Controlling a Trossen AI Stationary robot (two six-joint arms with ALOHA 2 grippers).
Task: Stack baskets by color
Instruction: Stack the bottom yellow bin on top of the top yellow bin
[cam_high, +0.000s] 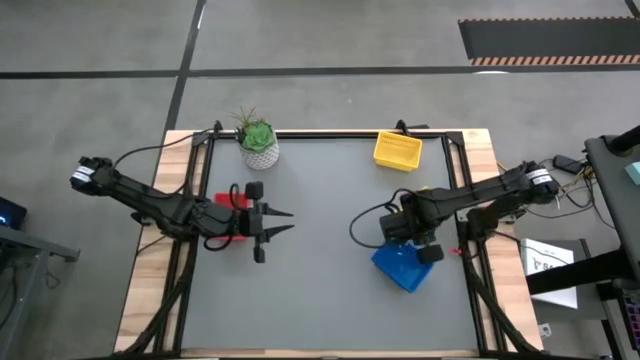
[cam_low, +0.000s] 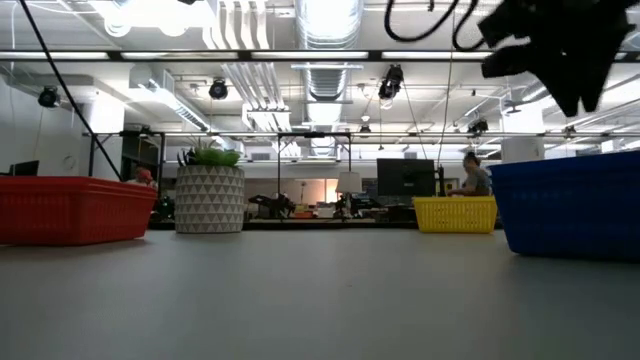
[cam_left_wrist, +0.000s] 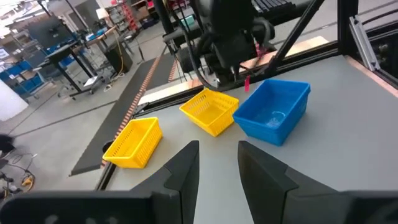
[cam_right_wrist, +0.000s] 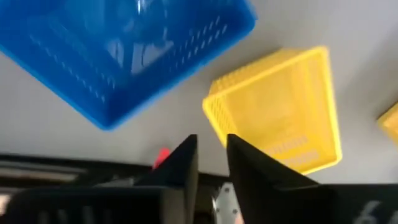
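A red basket (cam_high: 222, 203) sits at the table's left, partly hidden under my left arm. My left gripper (cam_high: 288, 221) hovers open just right of it, pointing level toward the table's right side. A blue basket (cam_high: 403, 267) rests at the right near side, turned askew. Beside it stands a yellow basket (cam_left_wrist: 210, 111), directly below my right gripper (cam_right_wrist: 211, 146). That gripper points down, slightly open, with nothing between its fingers. Another yellow basket (cam_high: 398, 150) stands at the far right edge.
A green plant in a white patterned pot (cam_high: 258, 142) stands at the far edge, left of centre. The middle of the grey table top (cam_high: 320, 290) holds nothing. Black frame rails (cam_high: 470, 280) run along both sides of the table.
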